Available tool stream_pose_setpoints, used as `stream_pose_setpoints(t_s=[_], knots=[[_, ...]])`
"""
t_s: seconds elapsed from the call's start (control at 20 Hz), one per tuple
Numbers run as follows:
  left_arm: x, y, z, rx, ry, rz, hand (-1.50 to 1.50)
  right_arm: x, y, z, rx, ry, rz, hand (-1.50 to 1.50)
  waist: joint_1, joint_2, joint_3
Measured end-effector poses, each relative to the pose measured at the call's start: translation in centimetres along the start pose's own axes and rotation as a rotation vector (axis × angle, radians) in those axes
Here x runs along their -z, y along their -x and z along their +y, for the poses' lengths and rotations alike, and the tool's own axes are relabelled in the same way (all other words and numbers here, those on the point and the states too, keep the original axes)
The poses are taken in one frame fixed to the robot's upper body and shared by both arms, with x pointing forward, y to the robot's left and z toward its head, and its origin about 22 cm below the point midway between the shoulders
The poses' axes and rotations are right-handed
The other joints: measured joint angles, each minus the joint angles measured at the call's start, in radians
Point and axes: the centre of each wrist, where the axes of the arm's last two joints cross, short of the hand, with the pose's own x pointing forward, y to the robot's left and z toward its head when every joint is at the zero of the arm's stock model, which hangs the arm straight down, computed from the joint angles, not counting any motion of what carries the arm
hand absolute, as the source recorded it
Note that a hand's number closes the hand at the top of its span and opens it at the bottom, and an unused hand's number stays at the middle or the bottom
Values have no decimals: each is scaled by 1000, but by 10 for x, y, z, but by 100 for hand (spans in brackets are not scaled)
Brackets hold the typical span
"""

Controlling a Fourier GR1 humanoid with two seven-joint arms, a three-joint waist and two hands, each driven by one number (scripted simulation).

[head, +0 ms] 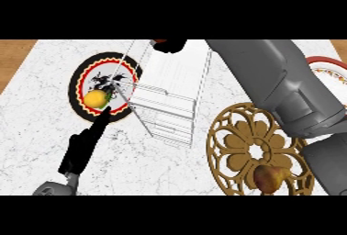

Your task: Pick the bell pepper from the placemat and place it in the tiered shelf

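Seemingly nothing is placed yet: the pepper (97, 97), red, is seen by the right hand above the shelf; another item, yellow, is lying on the round mat (82, 78) with the black and red rim, at the far left of the counter (156, 165). It is touched or nearly touched by the straight fingers of the left hand (86, 142), which is stretched toward it and not curled round it. The right hand's grasp of the pepper is judged made. Just right of the mat stands the white shelf (169, 101); placing and release are left. The right hand (169, 45) is mostly hidden above the shelf; its fingers cannot be told.
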Motion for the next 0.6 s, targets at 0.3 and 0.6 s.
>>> stream_pose_setpoints(t_s=[0.3,0.6], knots=[[-1,2,0,9,13,-3,0,1,11,18,420,-82,44,-150,13,-6,2],[1,1,3,9,13,-8,0,8,11,39,752,-79,37,-150,12,1,-2]])
